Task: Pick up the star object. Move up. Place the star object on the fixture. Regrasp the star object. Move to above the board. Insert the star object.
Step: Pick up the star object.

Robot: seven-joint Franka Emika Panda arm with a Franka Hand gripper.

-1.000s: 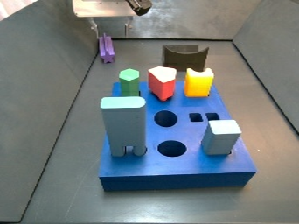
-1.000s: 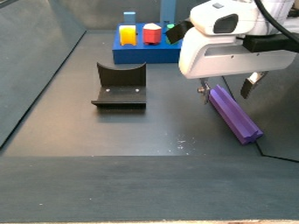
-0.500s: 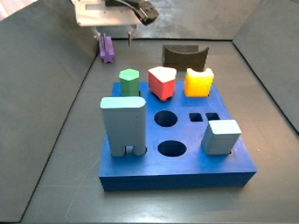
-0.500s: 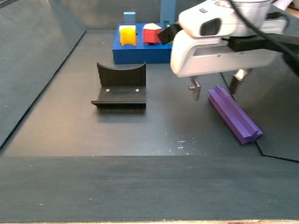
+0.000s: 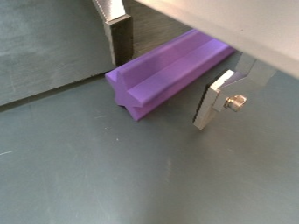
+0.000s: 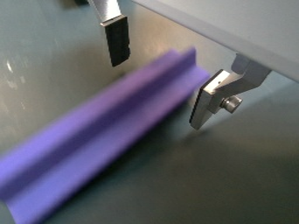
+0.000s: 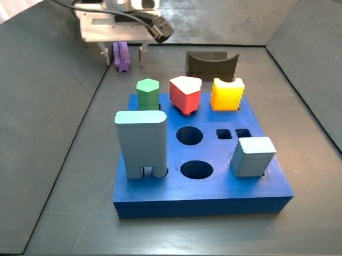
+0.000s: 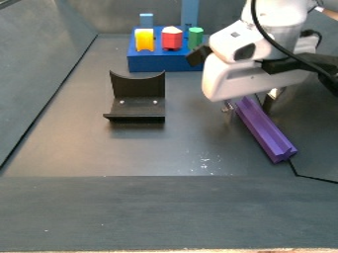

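Down at floor level, the end effector [image 5: 163, 74] sits with its two silver fingers spread apart on either side of the star object [image 5: 170, 72], one finger [image 6: 115, 39] on each long flank; in both wrist views a gap shows between each dark pad and the purple ridges, so the jaws are open and nothing is gripped. That straddling pose suits a sideways pinch across the narrow width, which looks like the first step, the pick-up, about to begin. The star object [image 8: 264, 131] lies flat on the dark floor, lengthwise away from the arm, close to the grey side wall.

Beyond it, the fixture [image 8: 134, 99] stands well apart on the open floor, its curved seat empty and facing up, ready to receive the piece. Farther off is the board [image 7: 201, 195] with its coloured pegs, among them the green peg [image 7: 147, 94] nearest the end effector [image 7: 123, 47]. Nothing lies between the star object and the fixture; the nearby wall is the only thing likely to crowd a finger.
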